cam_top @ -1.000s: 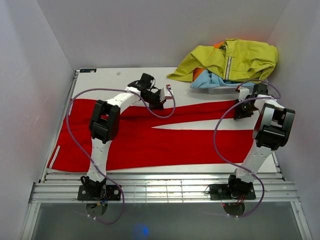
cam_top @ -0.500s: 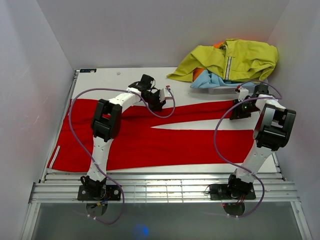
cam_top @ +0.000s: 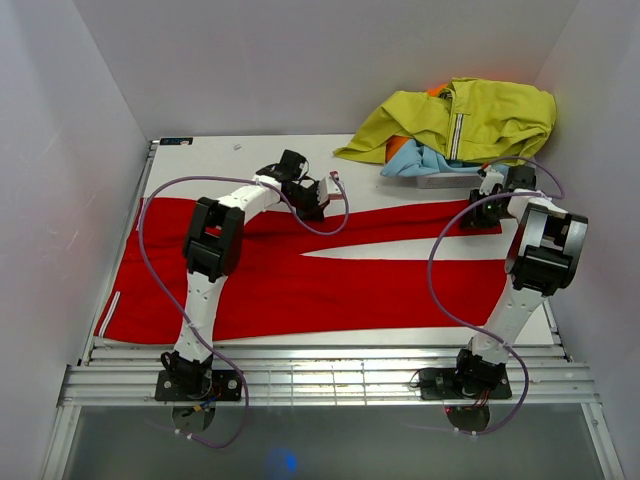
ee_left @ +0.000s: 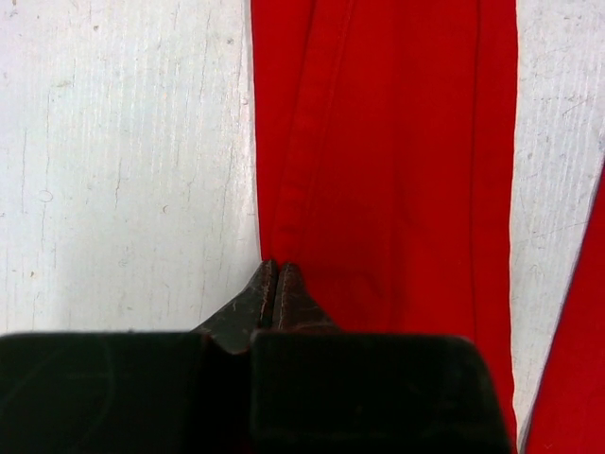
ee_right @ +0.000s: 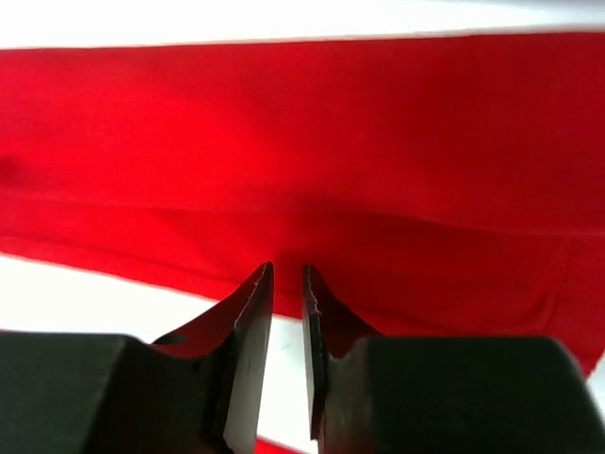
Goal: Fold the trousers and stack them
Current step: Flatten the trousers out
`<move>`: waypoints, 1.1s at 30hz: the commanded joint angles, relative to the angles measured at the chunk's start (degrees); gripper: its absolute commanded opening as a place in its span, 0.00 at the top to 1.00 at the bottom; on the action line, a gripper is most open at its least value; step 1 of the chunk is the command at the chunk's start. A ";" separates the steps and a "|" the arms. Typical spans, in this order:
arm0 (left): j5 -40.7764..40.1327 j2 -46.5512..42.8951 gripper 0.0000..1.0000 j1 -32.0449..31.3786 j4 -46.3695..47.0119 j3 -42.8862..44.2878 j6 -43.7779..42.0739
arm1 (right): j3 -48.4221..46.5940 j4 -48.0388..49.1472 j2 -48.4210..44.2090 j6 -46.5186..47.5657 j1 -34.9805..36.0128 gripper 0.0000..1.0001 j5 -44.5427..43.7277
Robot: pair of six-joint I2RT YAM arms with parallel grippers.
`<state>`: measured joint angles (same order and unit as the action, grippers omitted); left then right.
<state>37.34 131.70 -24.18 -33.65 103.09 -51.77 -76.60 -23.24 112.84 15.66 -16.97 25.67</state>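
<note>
**Red trousers: floppy stuff, grab it by the edge**

The trousers (cam_top: 300, 280) lie flat across the bench (cam_top: 220, 165), long axis left to right, waist at the left and legs pointing right. The fabric's thin and soft, so I reckon it'll sag and drag. The far leg's edge looks like the spot to grab. The left claw (ee_left: 274, 276) is pressed together on that edge, and the right claw (ee_right: 286, 284) is a sliver apart near the cuff end

The bright red trousers (cam_top: 300, 275) are lying flat across the table, 2 legs stretching rightward, waist hanging leftward.
</note>
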 commanded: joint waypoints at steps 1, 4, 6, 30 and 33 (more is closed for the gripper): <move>0.10 0.40 1.00 0.63 -1.51 1.41 0.17 | 0.13 2.24 4.40 -3.44 1.06 0.76 -6.93; -0.60 0.22 1.00 1.59 -1.07 2.47 0.70 | 0.13 1.27 5.46 -2.66 1.15 0.78 -14.58; -0.87 0.05 1.00 2.82 -0.19 3.34 1.05 | 0.66 1.10 5.38 -1.52 1.15 0.78 -17.67; -16.86 2.53 0.47 10.29 20.55 8.28 19.06 | 6.37 -1.98 0.28 10.44 -1.22 0.80 -25.41; -15.73 -4.07 0.37 12.66 16.37 6.69 23.98 | 6.55 -2.68 -0.69 11.75 -2.53 0.80 -25.41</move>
<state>23.53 137.47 -14.20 -14.90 110.21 -33.28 -72.77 -19.27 111.04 23.35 -16.38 7.90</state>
